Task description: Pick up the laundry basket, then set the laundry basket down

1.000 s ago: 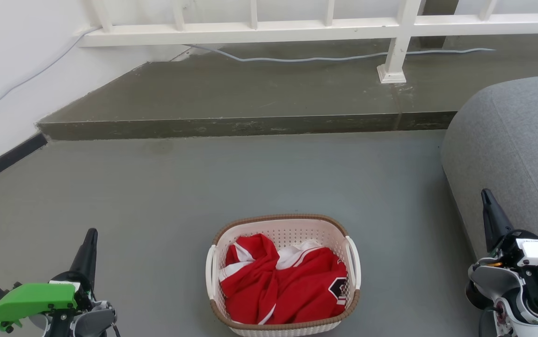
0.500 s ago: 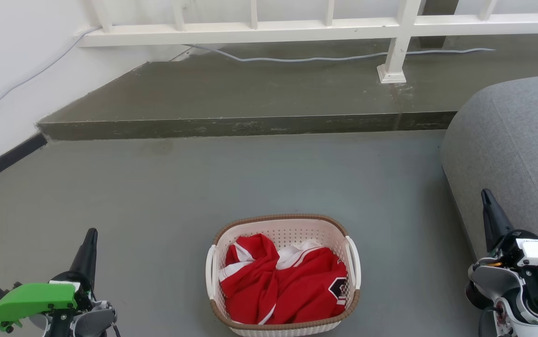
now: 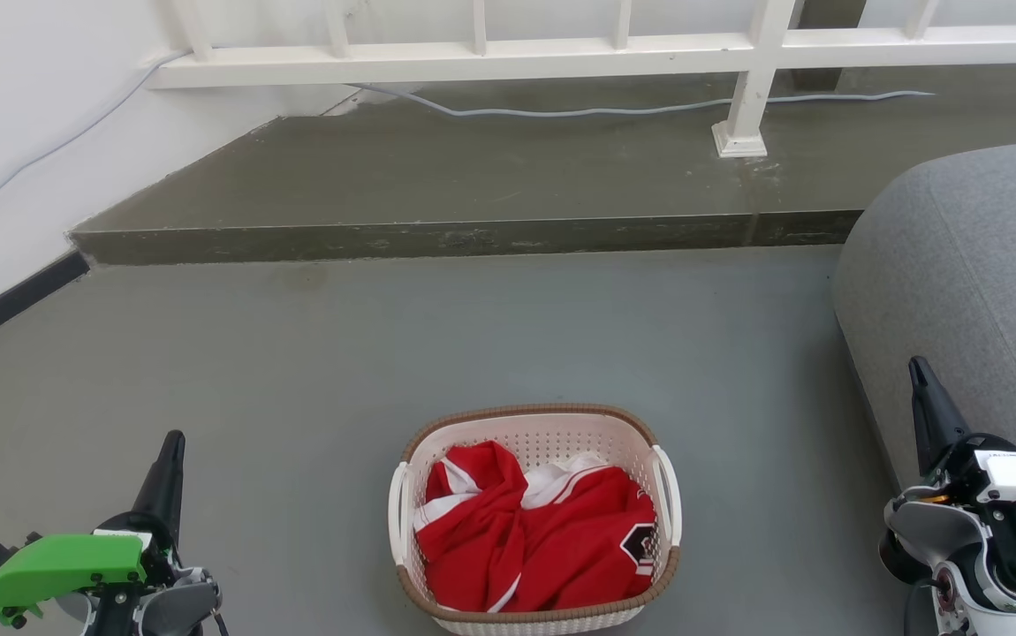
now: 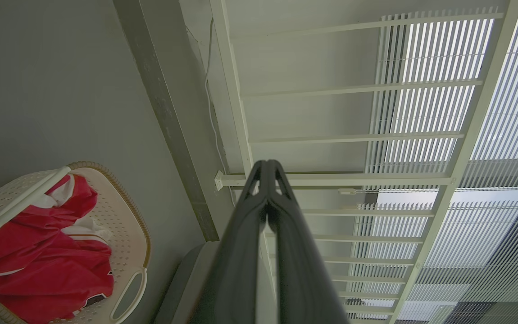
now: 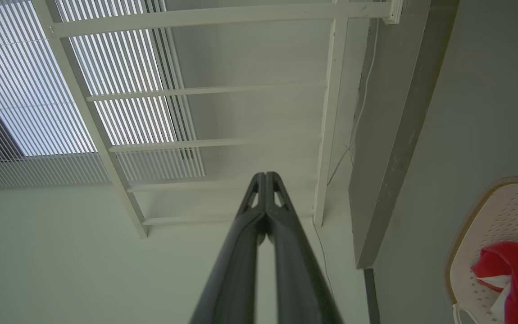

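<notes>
At far left a smooth white wall (image 3: 22, 106) meets the floor along a dark skirting strip (image 3: 9, 305). The left gripper (image 3: 173, 441) hangs low beside it, its green plastic housing (image 3: 62, 565) matte and blocky; in the left wrist view its two tapered dark fingers (image 4: 241, 252) are pressed flat together with nothing between them. The floor (image 3: 473, 336) is even grey, ending at a rough, stained concrete step (image 3: 437, 238) under a white slatted railing (image 3: 473, 62), with a thin pale cable (image 3: 561, 111) lying along the step.

The laundry basket (image 3: 552, 435) stands on the floor at bottom centre, between the two grippers and well apart from both: rounded-rectangular, cream perforated plastic, brown woven-look rim, a white loop handle (image 3: 398, 512) on each side. A crumpled red garment (image 3: 543, 539) with white trim fills it.

The right gripper (image 3: 916, 364) points upward, fingers (image 5: 245, 252) likewise closed on nothing, in front of a rounded seat (image 3: 976, 291) in grey fabric.
</notes>
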Robot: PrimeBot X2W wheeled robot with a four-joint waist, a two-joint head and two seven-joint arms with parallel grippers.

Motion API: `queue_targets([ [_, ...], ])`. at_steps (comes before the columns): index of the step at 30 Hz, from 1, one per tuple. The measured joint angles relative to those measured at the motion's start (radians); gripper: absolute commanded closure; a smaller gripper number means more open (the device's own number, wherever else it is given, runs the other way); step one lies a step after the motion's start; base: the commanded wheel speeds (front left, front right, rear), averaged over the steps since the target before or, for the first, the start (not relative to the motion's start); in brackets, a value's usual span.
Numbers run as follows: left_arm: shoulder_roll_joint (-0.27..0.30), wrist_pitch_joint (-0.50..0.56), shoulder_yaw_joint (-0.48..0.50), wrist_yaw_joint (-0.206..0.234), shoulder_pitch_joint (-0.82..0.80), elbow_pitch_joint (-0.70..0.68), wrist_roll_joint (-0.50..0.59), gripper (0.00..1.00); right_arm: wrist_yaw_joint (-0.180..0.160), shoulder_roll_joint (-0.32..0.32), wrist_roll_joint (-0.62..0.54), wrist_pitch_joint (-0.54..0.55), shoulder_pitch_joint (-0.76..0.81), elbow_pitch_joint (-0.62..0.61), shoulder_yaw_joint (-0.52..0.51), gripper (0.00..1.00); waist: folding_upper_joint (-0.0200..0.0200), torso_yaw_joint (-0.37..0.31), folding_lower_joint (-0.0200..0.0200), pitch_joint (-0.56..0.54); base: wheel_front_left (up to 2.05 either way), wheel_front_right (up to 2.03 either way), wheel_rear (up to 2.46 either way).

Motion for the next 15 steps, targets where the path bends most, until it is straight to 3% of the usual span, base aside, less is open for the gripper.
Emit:
queue_targets([
  [15, -0.003, 0.0, 0.002, 0.0, 0.0, 0.0, 0.0, 1.0, 0.0, 0.0, 0.0, 0.0, 0.0, 0.0, -0.001, 1.0, 0.0, 0.0, 0.0, 0.0, 0.0, 0.0, 0.0],
])
